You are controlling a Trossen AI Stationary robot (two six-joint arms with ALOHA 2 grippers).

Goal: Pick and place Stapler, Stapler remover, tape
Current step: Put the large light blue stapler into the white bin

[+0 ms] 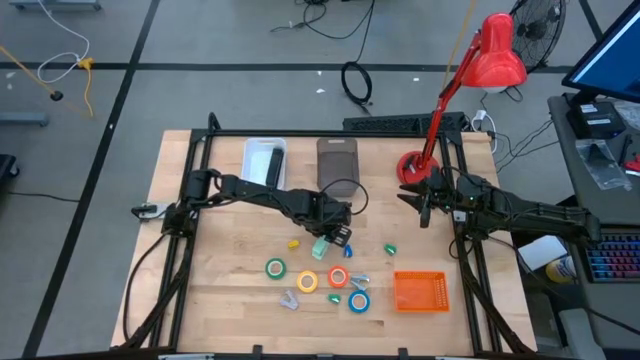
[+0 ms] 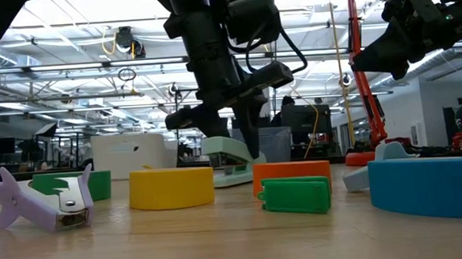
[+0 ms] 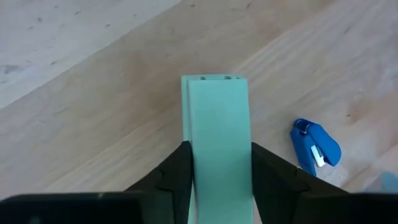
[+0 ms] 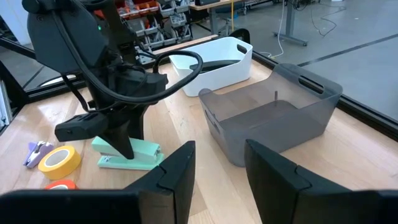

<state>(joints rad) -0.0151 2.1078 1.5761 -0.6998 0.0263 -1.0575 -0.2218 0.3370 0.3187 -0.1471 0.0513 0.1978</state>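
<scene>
A mint-green stapler (image 1: 320, 246) lies on the wooden table near its middle, flat on its base (image 4: 127, 163). My left gripper (image 3: 217, 152) stands over it, pointing steeply down, shut on it. Four tape rolls lie nearer the front edge: green (image 1: 275, 268), yellow (image 1: 307, 282), orange-red (image 1: 338, 277) and blue (image 1: 358, 300). A blue mini stapler (image 3: 316, 146) lies just beside the stapler. My right gripper (image 4: 219, 152) waits open above the table's right side, holding nothing. My left gripper pinches the stapler's two long sides (image 3: 189, 155) between its two fingers, about mid-length. The fingers (image 4: 124, 146) come from above, slanting down, and lie across the stapler. The stapler stays level with its base on the table.
A white bin (image 1: 264, 160) and a grey bin (image 1: 338, 162) stand at the far edge. An orange basket (image 1: 420, 291) sits front right. Small things lie about: yellow (image 1: 294, 242) and green mini staplers, a pale purple (image 1: 289, 300) remover. A red lamp (image 1: 495, 55) rises at the far right.
</scene>
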